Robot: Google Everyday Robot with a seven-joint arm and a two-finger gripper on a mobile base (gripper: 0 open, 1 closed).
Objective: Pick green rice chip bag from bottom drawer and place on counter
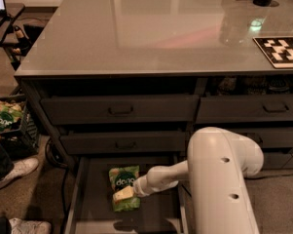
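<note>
Down low, one bottom drawer [95, 204] is sitting open, and one green bag [122, 179] is lying flat on its floor. One white arm [219, 179] is reaching in from the right, and its one gripper [122, 194] is over the lower half of the bag. I cannot tell if it is holding the bag. One counter [151, 28] is shining above, with one black-and-white board [281, 50] lying on its right side. Three shut drawers [121, 110] are showing handles. One crate [9, 118] of green bags is sitting at the left.
</note>
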